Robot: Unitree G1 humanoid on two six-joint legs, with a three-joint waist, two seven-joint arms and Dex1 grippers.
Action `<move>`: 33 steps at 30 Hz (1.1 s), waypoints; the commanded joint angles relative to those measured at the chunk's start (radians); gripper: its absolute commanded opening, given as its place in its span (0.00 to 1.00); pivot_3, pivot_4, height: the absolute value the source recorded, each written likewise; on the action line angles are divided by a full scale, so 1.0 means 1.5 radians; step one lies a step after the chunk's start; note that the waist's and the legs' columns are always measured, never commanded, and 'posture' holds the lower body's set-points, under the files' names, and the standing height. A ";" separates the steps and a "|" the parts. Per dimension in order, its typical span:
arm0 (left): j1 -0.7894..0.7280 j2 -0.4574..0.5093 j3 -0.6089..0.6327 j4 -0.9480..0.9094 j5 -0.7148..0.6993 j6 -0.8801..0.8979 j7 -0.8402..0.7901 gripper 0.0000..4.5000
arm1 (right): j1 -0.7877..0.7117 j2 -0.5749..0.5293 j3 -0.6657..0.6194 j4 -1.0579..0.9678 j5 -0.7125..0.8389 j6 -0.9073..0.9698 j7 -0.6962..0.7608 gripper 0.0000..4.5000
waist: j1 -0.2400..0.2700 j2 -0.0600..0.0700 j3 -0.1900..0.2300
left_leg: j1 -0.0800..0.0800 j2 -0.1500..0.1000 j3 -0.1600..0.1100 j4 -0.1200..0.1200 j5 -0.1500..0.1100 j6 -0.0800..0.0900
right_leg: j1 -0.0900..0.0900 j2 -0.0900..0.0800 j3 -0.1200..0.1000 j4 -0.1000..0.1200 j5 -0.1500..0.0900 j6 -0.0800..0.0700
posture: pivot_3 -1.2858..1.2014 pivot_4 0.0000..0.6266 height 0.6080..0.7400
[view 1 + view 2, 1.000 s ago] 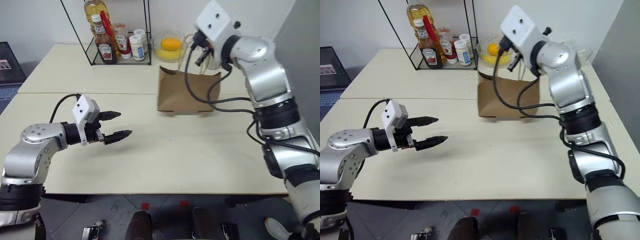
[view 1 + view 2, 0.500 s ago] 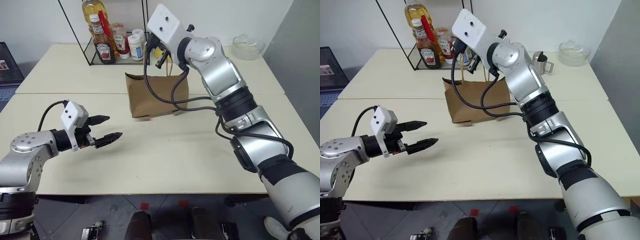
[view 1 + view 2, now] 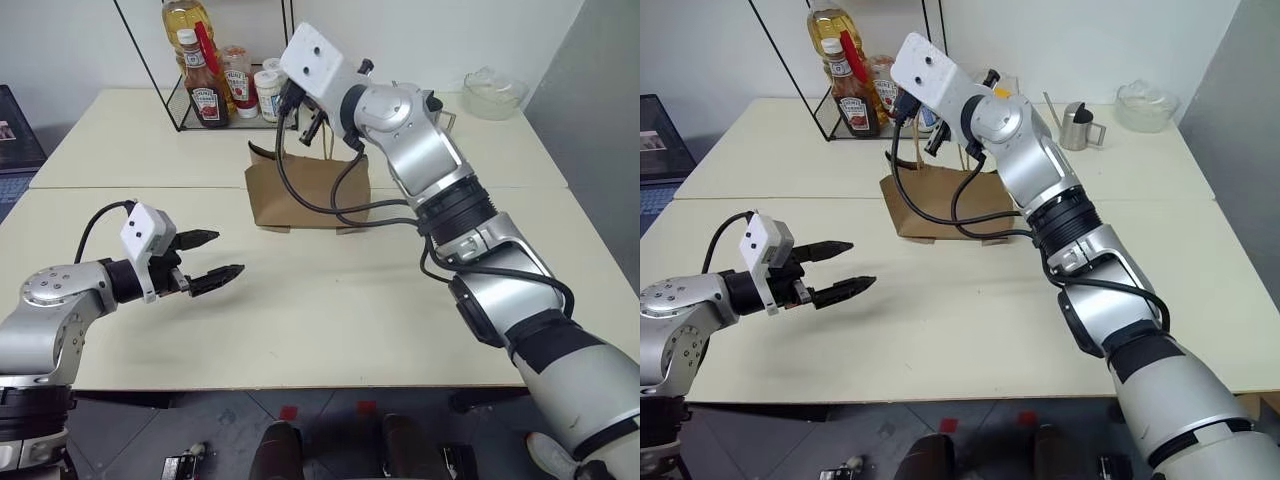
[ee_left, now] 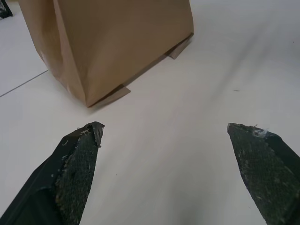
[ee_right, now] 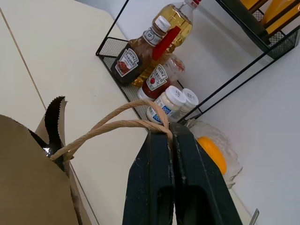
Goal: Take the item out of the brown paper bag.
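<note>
The brown paper bag [image 3: 305, 190] stands upright on the cream table at mid-back, its base at the table top. My right gripper [image 5: 171, 136] hangs above the bag's mouth, shut on its two tan loop handles [image 5: 112, 124], which are pulled up together. The item is hidden, and the dark bag mouth shows nothing of it. My left gripper [image 3: 228, 252] hovers low over the table, to the front left of the bag, open and with nothing between its fingers. In the left wrist view the bag [image 4: 117, 42] sits a short way beyond the spread fingertips [image 4: 77, 154].
A black wire rack [image 3: 180, 100] at the back left holds a ketchup bottle [image 3: 205, 95], a large oil bottle [image 3: 185, 18] and white jars [image 3: 266, 90]. A steel cup [image 3: 1076, 125] and a glass bowl [image 3: 493, 92] stand at the back right. A bowl with something orange [image 5: 211, 152] is behind the bag.
My right gripper has drawn the bag leftward along the table by its handles. The left gripper has pulled slightly left and stays open.
</note>
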 commanded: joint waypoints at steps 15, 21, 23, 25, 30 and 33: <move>-0.015 -0.013 -0.003 0.007 0.009 -0.025 -0.002 1.00 | -0.029 0.016 -0.001 -0.007 -0.008 -0.028 0.007 0.01 | -0.002 0.000 0.000 | 0.000 0.000 0.000 0.000 0.000 0.000 | 0.000 0.000 0.000 0.000 0.000 0.000 | 0.52 0.24 1.00; -0.020 -0.013 -0.007 0.013 0.011 -0.031 -0.004 1.00 | -0.018 0.018 -0.004 -0.015 -0.004 -0.023 0.018 0.01 | -0.002 0.000 0.000 | 0.000 0.000 0.000 0.000 0.000 0.000 | 0.000 0.000 0.000 0.000 0.000 0.000 | 0.52 0.24 1.00; -0.022 -0.014 -0.008 0.014 0.012 -0.032 -0.004 1.00 | -0.016 0.017 -0.006 -0.017 -0.003 -0.021 0.017 0.10 | -0.002 0.000 0.000 | 0.000 0.000 0.000 0.000 0.000 0.000 | 0.000 0.000 0.000 0.000 0.000 0.000 | 0.52 0.24 1.00; -0.027 -0.014 -0.009 0.017 0.014 -0.033 -0.005 1.00 | -0.012 0.013 -0.006 -0.020 -0.004 -0.019 0.020 0.22 | -0.002 0.000 0.000 | 0.000 0.000 0.000 0.000 0.000 0.000 | 0.000 0.000 0.000 0.000 0.000 0.000 | 0.52 0.24 1.00; -0.041 -0.019 -0.011 0.019 0.013 -0.032 -0.004 1.00 | 0.034 -0.014 -0.005 -0.111 0.008 0.025 0.069 0.60 | -0.001 -0.001 0.000 | 0.000 0.000 0.000 0.000 0.000 0.000 | 0.000 0.000 0.000 0.000 0.000 0.000 | 0.52 0.24 1.00; -0.045 -0.020 -0.009 0.013 0.010 -0.027 -0.002 1.00 | 0.099 -0.046 -0.009 -0.243 0.025 0.091 0.120 0.60 | 0.000 -0.001 -0.001 | 0.000 0.000 -0.001 0.000 0.000 0.000 | 0.000 0.000 0.000 0.000 0.000 0.000 | 0.52 0.24 1.00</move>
